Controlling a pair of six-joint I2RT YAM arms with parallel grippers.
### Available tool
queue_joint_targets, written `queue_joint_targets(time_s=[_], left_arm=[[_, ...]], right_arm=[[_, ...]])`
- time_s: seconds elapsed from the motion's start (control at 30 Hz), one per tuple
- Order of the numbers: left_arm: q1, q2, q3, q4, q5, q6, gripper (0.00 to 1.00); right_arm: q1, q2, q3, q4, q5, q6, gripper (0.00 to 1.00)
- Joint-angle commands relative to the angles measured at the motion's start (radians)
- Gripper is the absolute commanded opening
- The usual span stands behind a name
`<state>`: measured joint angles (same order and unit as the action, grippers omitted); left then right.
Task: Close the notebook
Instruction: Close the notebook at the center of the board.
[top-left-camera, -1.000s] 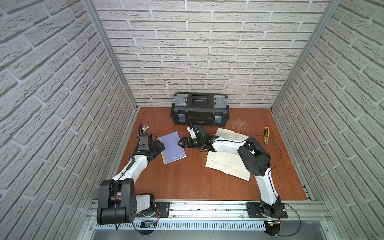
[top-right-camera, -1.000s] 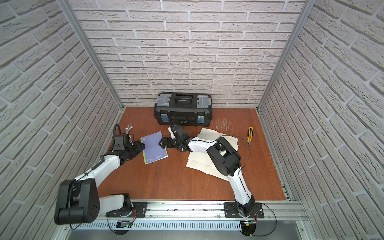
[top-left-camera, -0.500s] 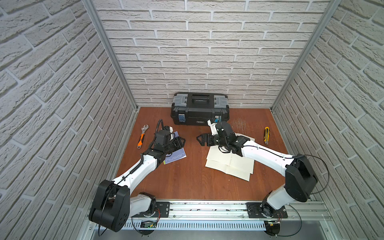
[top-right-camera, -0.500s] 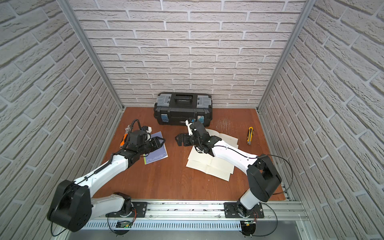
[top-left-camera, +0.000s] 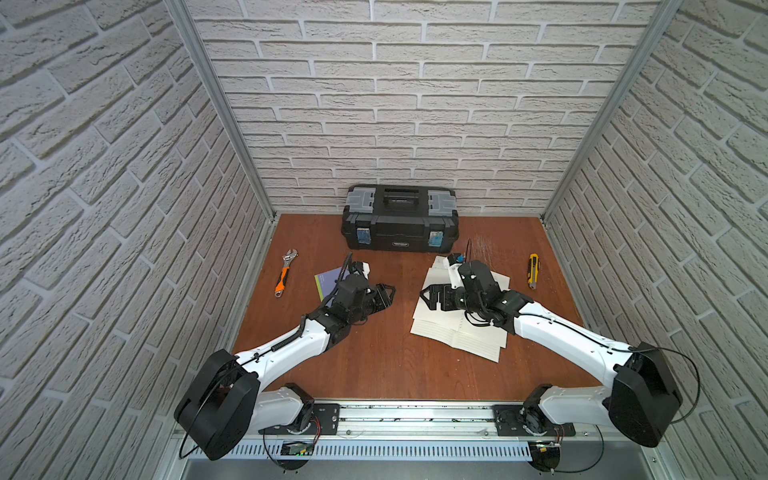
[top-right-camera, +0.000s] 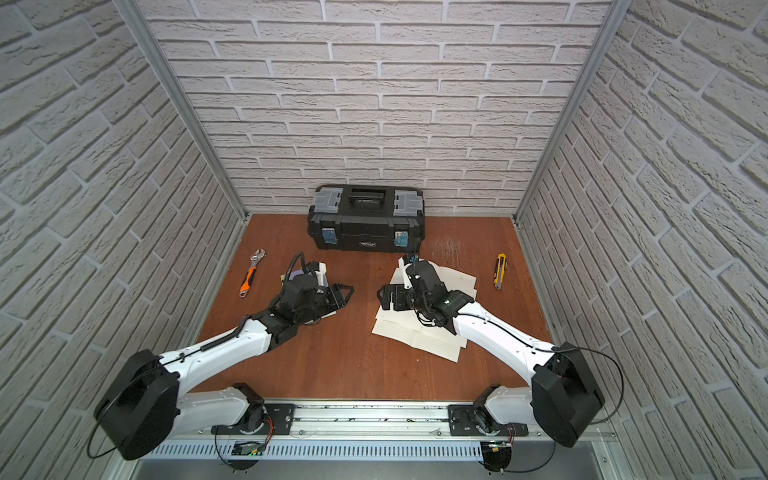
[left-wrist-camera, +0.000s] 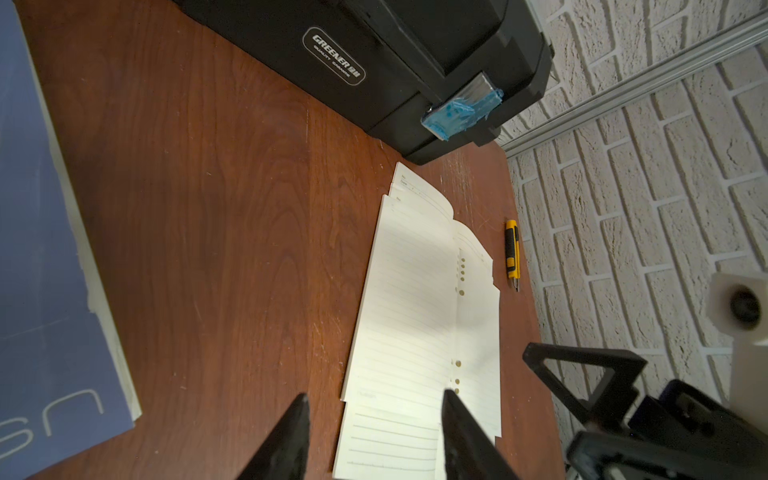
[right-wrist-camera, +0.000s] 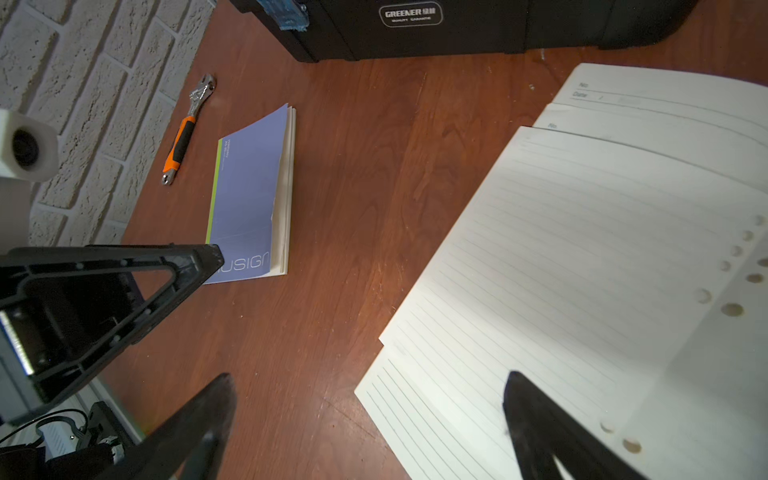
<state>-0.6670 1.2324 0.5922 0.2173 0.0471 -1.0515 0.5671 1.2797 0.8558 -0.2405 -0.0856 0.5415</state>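
Now | notebook (right-wrist-camera: 249, 195) lies shut, cover up, near the wrench (right-wrist-camera: 187, 129) on the left arm's side | left gripper (left-wrist-camera: 374, 395) and right gripper (right-wrist-camera: 369, 377) both spread, empty | best move, likely: lift both clear, brushing neither cover nor loose sheets (right-wrist-camera: 582, 270).

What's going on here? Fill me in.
Both arms hover over the table with nothing held. The left gripper and the right gripper are open, facing each other across a gap. The blue notebook lies closed, partly under the left arm. Loose lined sheets lie under the right arm.
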Motion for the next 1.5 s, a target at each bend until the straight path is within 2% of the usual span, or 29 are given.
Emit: queue_joint_targets(time_s=[0.0,0.17,0.33,0.57,0.77,1.0,1.2,1.33,1.47], left_arm=[[-0.053,0.020,-0.037,0.134,-0.105,-0.057,0.51],[-0.116,0.079,-0.072,0.269,-0.154,-0.135,0.53],[-0.153,0.179,-0.114,0.497,-0.158,-0.251,0.53],[-0.198,0.312,-0.075,0.613,-0.152,-0.345,0.54],[-0.237,0.440,-0.100,0.839,-0.201,-0.447,0.54],[-0.262,0.613,-0.074,1.027,-0.196,-0.528,0.53],[-0.302,0.666,-0.052,1.047,-0.243,-0.564,0.52],[-0.335,0.634,-0.036,0.998,-0.264,-0.545,0.53],[-0.360,0.629,-0.026,0.964,-0.271,-0.583,0.53]], right_arm=[[-0.022,-0.068,-0.032,-0.067,0.034,-0.017,1.00],[-0.073,-0.158,-0.095,-0.100,0.043,-0.015,1.00],[-0.119,-0.227,-0.148,-0.145,0.050,-0.008,1.00],[-0.193,-0.304,-0.215,-0.189,0.086,0.021,1.00],[-0.203,-0.299,-0.248,-0.189,0.102,0.040,1.00],[-0.206,-0.341,-0.298,-0.203,0.160,0.062,1.00],[-0.219,-0.366,-0.352,-0.148,0.151,0.082,1.00],[-0.237,-0.315,-0.337,-0.128,0.107,0.056,1.00],[-0.256,-0.270,-0.332,-0.098,0.096,0.056,1.00]])
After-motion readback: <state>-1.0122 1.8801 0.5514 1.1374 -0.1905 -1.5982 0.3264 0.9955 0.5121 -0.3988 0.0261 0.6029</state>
